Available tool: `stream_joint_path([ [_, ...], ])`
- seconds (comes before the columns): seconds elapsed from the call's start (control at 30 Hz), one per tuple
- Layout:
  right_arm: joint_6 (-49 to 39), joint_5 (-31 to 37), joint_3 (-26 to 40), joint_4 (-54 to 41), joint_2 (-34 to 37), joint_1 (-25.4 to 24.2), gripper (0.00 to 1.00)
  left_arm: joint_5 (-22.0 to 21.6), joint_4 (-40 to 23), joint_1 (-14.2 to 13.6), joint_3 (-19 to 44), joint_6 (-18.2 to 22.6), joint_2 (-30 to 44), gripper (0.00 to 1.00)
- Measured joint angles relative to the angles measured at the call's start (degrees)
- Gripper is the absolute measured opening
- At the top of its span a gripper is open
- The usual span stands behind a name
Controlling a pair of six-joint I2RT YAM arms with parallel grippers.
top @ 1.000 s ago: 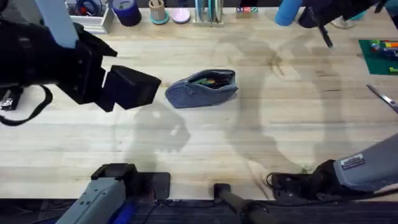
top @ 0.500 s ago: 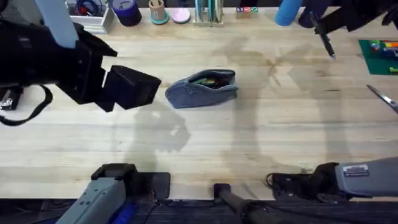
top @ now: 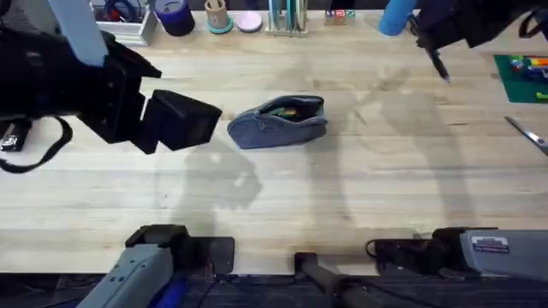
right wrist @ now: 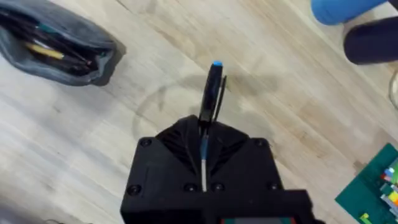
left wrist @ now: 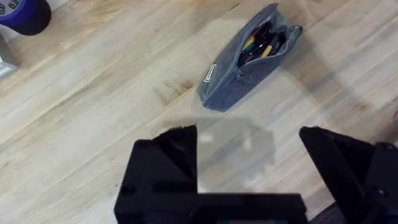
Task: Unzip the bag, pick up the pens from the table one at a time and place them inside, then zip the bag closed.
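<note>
Table (top: 282, 197) of long pale wood planks from above: the blue-grey cloth pencil bag (top: 279, 121) lies near the middle, a bit toward the far edge, with its zipper open so pens can go in. Coloured pens already show inside it. The left gripper (top: 181, 120) hangs beside the bag, on its left, not touching it. It looks ready to help hold the bag. The right gripper (top: 432, 41) is up by the far right corner, and a thin black pen (top: 437, 62) pokes down from it. A pair of silver scissors (top: 526, 133) lies by the right edge.

Left wrist view: the two black fingers (left wrist: 165, 155) stand wide apart with nothing between them. The bag (left wrist: 249, 59) lies well beyond them, its mouth gaping.

Right wrist view: the black fingers are pressed together on the thin black pen with a blue tip (right wrist: 212, 93), which sticks out over bare wood. The open bag (right wrist: 56, 53) lies well away from the pen. I think the pen is held around its middle so its tip can slide into the bag first
</note>
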Motion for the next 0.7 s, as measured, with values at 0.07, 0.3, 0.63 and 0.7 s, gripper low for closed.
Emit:
stream_joint_path([
  [0.07,0.0,0.0,0.0,-0.3,0.0,0.8,0.030,0.0,0.0,0.0,0.0,0.0,0.0,0.994],
  [0.3,0.0,-0.2,0.0,-0.6,0.0,2.3,0.030,0.0,0.0,0.0,0.0,0.0,0.0,0.995],
  [0.63,-6.1,-4.2,0.0,-1.7,0.0,4.5,0.030,0.0,0.0,0.0,0.0,0.0,0.0,0.995],
  [0.7,-9.2,-5.2,0.0,-2.4,0.0,4.9,0.030,0.0,0.0,0.0,0.0,0.0,0.0,0.995],
])
